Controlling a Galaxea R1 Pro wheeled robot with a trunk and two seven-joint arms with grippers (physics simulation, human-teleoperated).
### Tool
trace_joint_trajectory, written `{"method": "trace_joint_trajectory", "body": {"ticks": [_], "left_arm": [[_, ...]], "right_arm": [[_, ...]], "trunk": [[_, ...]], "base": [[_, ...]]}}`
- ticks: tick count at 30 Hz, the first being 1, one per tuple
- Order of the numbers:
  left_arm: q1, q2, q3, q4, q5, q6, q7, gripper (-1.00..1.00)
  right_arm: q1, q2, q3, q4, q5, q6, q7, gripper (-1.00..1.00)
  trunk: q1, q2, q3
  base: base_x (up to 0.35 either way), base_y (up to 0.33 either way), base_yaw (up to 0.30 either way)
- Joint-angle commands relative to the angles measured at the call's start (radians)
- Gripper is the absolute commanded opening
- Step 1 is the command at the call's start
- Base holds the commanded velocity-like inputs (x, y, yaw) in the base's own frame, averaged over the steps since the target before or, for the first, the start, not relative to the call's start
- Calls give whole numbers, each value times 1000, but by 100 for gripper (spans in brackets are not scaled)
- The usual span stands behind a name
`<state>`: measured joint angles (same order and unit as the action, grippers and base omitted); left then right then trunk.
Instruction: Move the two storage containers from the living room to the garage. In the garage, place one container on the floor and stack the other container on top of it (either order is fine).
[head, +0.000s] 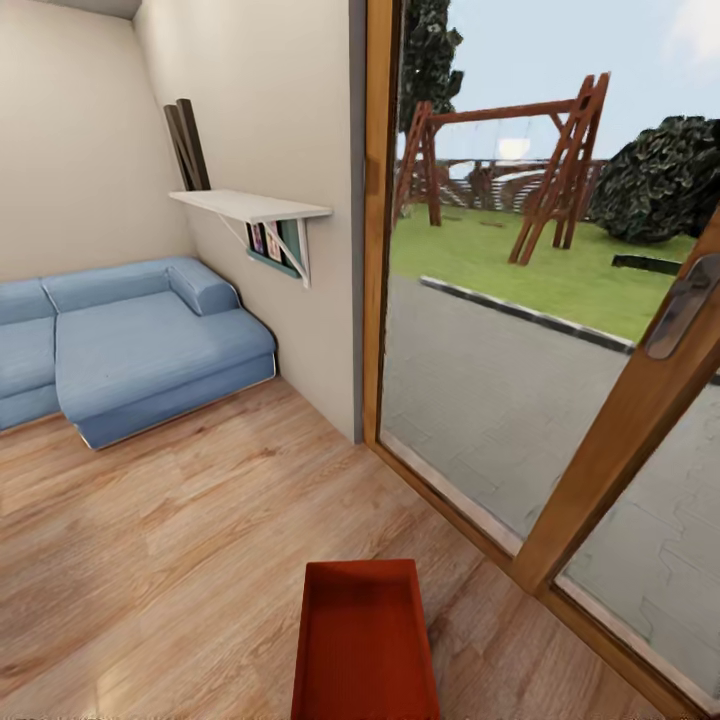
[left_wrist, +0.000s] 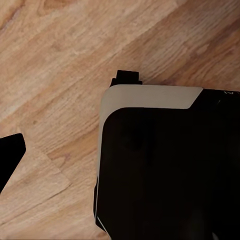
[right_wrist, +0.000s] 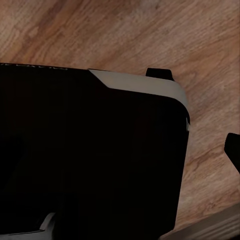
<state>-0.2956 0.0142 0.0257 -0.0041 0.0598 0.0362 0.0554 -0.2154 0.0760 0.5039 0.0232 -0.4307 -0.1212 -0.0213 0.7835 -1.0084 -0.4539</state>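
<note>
An orange-red storage container (head: 365, 640) sits bottom centre on my head view's wood plank floor (head: 160, 560), near the glass door (head: 520, 350). A blue sofa (head: 130, 345) sits at left. I cannot tell either gripper's state.

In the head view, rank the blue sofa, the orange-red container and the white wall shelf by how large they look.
1. Blue sofa, largest, though cut off at the picture's edge.
2. Orange-red container, also cut off at the bottom edge and nearest the camera, so it looks larger than it is.
3. White wall shelf, smallest.
</note>
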Motion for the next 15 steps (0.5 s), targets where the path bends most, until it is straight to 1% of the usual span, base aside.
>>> {"method": "trace_joint_trajectory", "body": {"ticks": [1,15], "left_arm": [[0,0,2,0,6,4,1,100],[0,0,2,0,6,4,1,100]], "right_arm": [[-1,1,8,2,-8,-5,-2,100],[-1,1,8,3,-8,-5,-2,100]], "trunk": [[0,-1,-3],[0,-1,-25]], "base": [[0,0,0],[0,0,0]]}}
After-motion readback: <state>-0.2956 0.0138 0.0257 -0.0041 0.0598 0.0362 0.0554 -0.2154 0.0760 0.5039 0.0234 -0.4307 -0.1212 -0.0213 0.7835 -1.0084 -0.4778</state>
